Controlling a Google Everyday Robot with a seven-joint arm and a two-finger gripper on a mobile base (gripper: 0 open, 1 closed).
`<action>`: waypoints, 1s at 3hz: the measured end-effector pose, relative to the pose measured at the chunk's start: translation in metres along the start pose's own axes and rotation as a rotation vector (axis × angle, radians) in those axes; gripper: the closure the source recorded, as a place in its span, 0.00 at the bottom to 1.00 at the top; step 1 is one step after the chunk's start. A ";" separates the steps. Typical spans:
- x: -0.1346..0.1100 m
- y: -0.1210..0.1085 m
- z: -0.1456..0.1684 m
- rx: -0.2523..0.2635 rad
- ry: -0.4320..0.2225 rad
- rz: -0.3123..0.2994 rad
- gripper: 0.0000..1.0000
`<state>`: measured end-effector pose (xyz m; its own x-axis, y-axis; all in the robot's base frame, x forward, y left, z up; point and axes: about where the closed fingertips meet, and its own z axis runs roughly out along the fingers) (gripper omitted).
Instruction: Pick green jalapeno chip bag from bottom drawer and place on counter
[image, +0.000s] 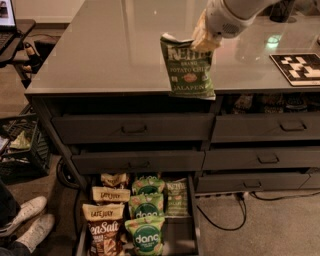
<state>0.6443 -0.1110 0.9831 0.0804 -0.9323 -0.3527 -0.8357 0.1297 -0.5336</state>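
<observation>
Green jalapeno chip bag is hanging in the air over the front edge of the counter, with its bottom dipping past the edge. The gripper is pinching the bag's top right corner, fingers squeezed tight on it. The bag is looking crinkly and tipping a little, pale letters showing. Down below, the bottom drawer is standing pulled out, holding dang bags and brown-and-cream bags.
</observation>
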 end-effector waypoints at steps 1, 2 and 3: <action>-0.010 -0.031 -0.008 0.025 0.009 -0.041 1.00; -0.026 -0.055 -0.007 0.025 0.002 -0.089 1.00; -0.045 -0.071 0.008 -0.004 -0.026 -0.129 1.00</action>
<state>0.7043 -0.0756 1.0304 0.2014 -0.9319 -0.3016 -0.8199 0.0081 -0.5724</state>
